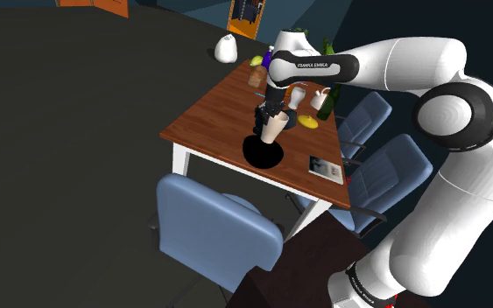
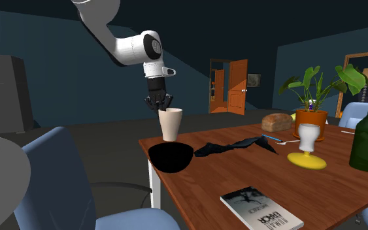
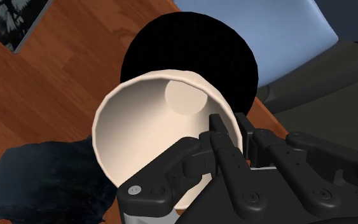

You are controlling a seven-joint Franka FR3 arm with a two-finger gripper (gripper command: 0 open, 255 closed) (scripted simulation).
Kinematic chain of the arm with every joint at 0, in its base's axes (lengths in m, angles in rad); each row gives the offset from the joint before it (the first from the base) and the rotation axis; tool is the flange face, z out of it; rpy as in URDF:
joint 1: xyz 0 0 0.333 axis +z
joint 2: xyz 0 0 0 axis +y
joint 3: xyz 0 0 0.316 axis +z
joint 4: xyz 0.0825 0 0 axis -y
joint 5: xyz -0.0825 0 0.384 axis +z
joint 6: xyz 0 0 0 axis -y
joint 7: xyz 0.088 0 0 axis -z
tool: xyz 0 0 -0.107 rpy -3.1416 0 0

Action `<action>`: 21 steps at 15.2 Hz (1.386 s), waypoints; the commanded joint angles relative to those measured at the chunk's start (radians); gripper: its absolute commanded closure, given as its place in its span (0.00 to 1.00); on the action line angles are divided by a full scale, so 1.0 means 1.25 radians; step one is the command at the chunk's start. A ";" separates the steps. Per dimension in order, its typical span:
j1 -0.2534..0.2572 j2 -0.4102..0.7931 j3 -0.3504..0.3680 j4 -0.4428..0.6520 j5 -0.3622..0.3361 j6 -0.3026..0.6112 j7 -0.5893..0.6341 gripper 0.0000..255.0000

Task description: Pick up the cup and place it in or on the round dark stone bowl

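Okay, jaws are closed on the cup point(image 2: 170, 124), pinching its thin wall at the rim: in the wrist view one of the black fingers point(image 3: 225, 149) sits inside the mouth w/ the other outside, so only a narrow gap, and the cup wall is in it. Cup is a plain cream tumbler, smooth and matte, no handle, tapering from a wide mouth to a small flat round base. It hangs mouth-up under the white arm, right by the bowl point(image 2: 170, 157). From the wrist view it sits partly over the bowl's near rim; in the second exterior view it stands just behind it. Can't tell if its base touches anything. Bowl is round, deep, flat black w/ no sheen or grain showing, sitting midway along one end of the bench point(image 2: 319, 196), a reddish-brown wood top w/ visible plank grain on white legs. Just beside the bowl lies a dark crumpled cloth point(image 2: 231, 147), all folds and points. Nearer the front edge there's a thin book point(image 2: 261, 209) w/ a grey photo cover, lying flat. Further along: a white goblet-shaped cup point(image 2: 308, 136), a yellow dish point(image 2: 306, 161), a tall glossy green bottle point(image 2: 367, 137), a crusty brown loaf point(image 2: 278, 121), and a broad-leafed plant point(image 2: 313, 85) in an orange pot. Padded blue chairs point(image 1: 214, 227) w/ rounded backs stand round the bench.
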 commanded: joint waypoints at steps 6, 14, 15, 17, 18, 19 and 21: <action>-0.001 0.021 0.000 -0.049 0.001 0.070 0.006 1.00; -0.001 0.026 0.001 -0.057 0.001 0.084 0.007 1.00; -0.001 0.026 0.001 -0.057 0.001 0.084 0.007 1.00; -0.001 0.026 0.001 -0.057 0.001 0.084 0.007 0.00; -0.001 0.026 0.001 -0.057 0.001 0.084 0.007 0.00; -0.001 0.026 0.001 -0.057 0.001 0.084 0.007 0.00; -0.001 0.026 0.001 -0.057 0.001 0.084 0.007 0.00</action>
